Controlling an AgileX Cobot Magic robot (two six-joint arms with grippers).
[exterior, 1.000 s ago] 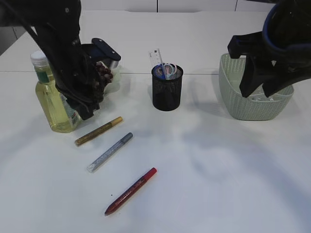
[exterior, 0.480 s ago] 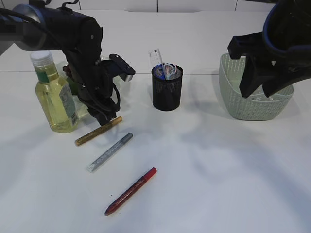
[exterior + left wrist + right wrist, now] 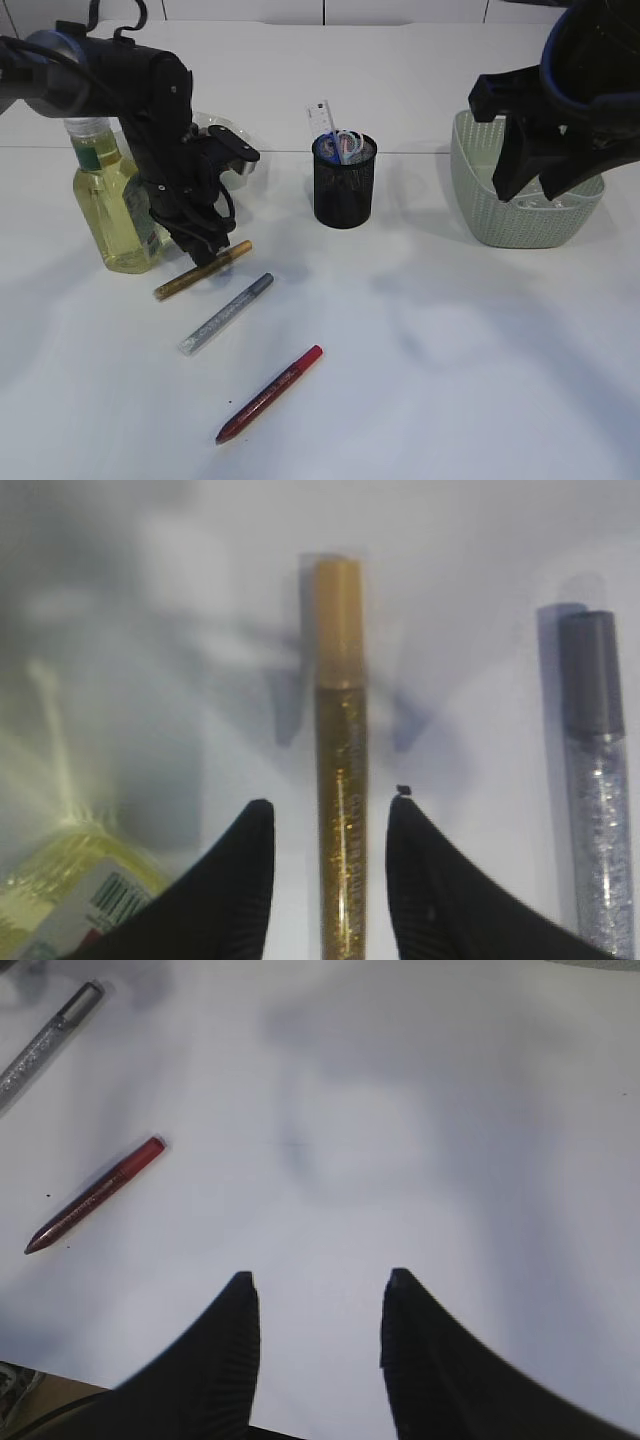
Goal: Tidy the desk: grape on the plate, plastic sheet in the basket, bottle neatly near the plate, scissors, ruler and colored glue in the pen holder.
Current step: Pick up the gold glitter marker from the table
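My left gripper stands open low over the table, one finger on each side of the gold glue pen and apart from it. In the exterior view that gripper is at the gold pen, right of the yellow bottle. The silver glue pen and the red one lie nearer the front. The ruler and scissors stand in the black pen holder. Only the plate's rim shows; the grape is hidden. My right gripper is open and empty.
The green basket stands at the back right with something pale and clear inside, partly behind the raised right arm. The bottle's label is close to my left finger. The red pen lies far below the right gripper.
The left arm has swung away from the plate and come down to the gold glue pen, fingers now straddling it. The right arm has not moved.
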